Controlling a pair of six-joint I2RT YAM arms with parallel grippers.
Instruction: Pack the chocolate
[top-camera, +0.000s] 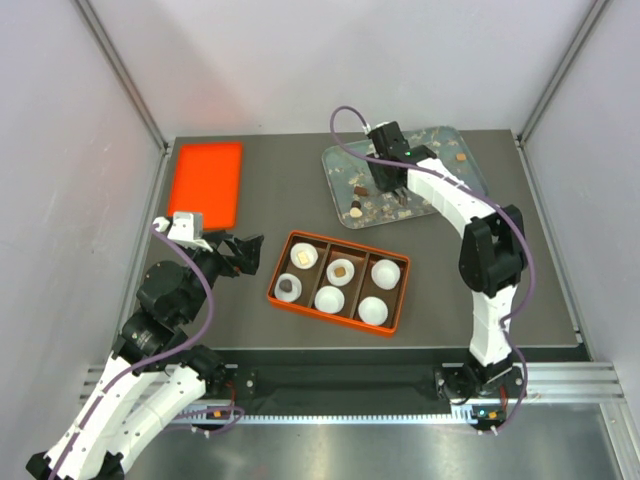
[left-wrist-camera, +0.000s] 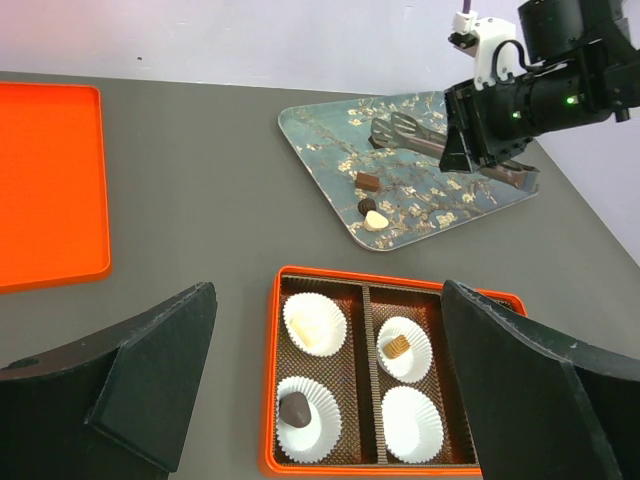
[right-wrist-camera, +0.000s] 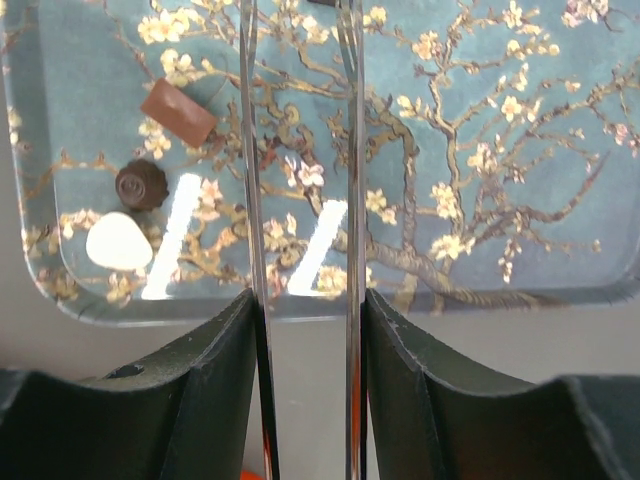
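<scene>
Three chocolates lie on the blossom-print tray (right-wrist-camera: 520, 150) near its corner: a brown block (right-wrist-camera: 178, 112), a dark round piece (right-wrist-camera: 141, 184) and a pale piece (right-wrist-camera: 119, 243). My right gripper (right-wrist-camera: 305, 300) hovers over the tray (top-camera: 440, 140), shut on metal tongs (right-wrist-camera: 250, 150) whose open blades point over the tray beside the pieces. The orange box (left-wrist-camera: 255, 400) holds white paper cups; three carry chocolate: pale (left-wrist-camera: 308, 330), tan (left-wrist-camera: 399, 346), dark (left-wrist-camera: 294, 410). My left gripper (left-wrist-camera: 328, 295) is open and empty, left of the box (top-camera: 338, 320).
An orange lid (top-camera: 205, 183) lies at the back left of the grey table (top-camera: 270, 180). A tan piece (top-camera: 460, 157) sits at the tray's far right. Three cups in the box look empty, one of them (top-camera: 373, 309) at its near right. White walls enclose the table.
</scene>
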